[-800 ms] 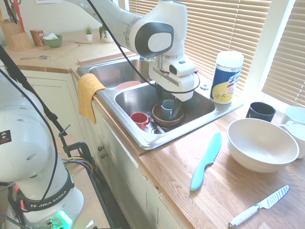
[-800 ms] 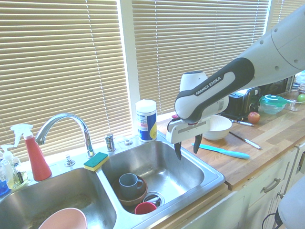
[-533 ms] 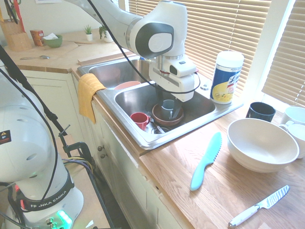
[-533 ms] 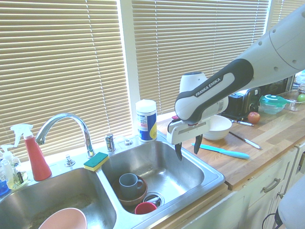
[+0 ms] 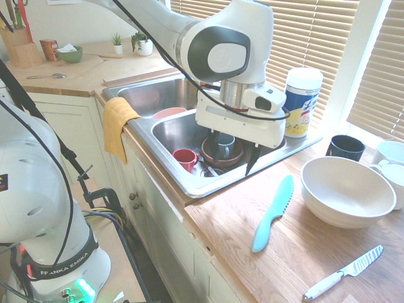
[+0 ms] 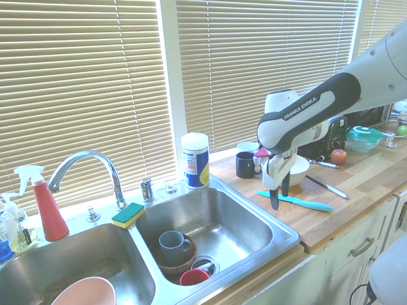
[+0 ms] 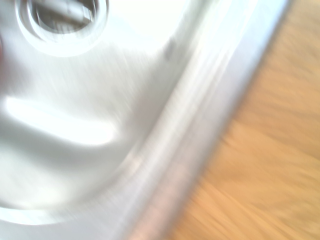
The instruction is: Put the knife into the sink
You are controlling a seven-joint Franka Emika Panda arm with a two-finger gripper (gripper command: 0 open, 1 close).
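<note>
I am logging the scene from largest item down. The sink is filling the centre of the first exterior view, a steel double basin whose near basin is already holding a brown bowl with a grey cup in it and a red cup beside it. The white bowl is sitting at right of frame on the wooden counter. The wipes canister is standing at the sink's far rim. The gripper is hanging fingers-down over the sink's counter-side rim, jaws apart and holding nothing. The knife, turquoise, is lying flat on the counter at lower centre-right, between the sink edge and the white bowl, well apart from the fingers. A white-handled knife is lying at lower right. Risks I am judging: the fingers may scrape the counter closing on such a thin flat piece; the curved plastic may slip or pivot once lifted; I may pick the wrong knife; and a drop may knock the crockery crowding the basin.
</note>
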